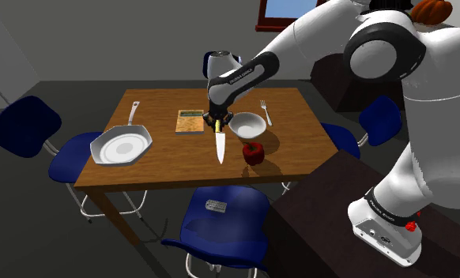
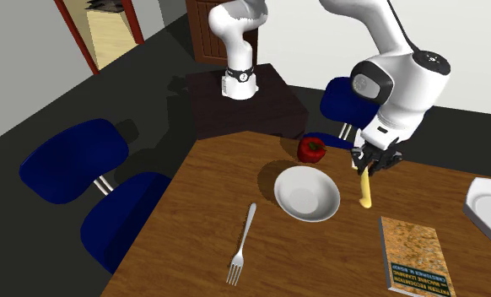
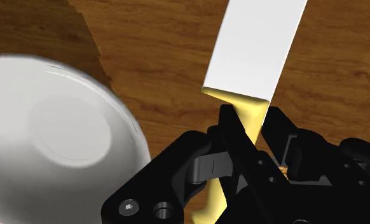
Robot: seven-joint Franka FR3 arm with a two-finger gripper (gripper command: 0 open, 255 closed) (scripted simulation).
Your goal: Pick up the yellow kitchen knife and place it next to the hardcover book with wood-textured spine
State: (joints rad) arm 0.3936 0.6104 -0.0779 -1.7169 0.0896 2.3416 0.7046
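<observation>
Knife (image 3: 257, 44), yellow-handled with a white blade, is pinched at its handle between the two black fingers of the gripper (image 3: 250, 124), blade about level over the wooden table (image 1: 165, 170); you cannot tell whether the tip touches the wood. You will find it between the white bowl (image 1: 246, 125) and the book (image 1: 190, 121), near each, touching neither. Red bell pepper sits just beside the bowl, and a fork (image 1: 265, 112) lies on the bowl's opposite side.
</observation>
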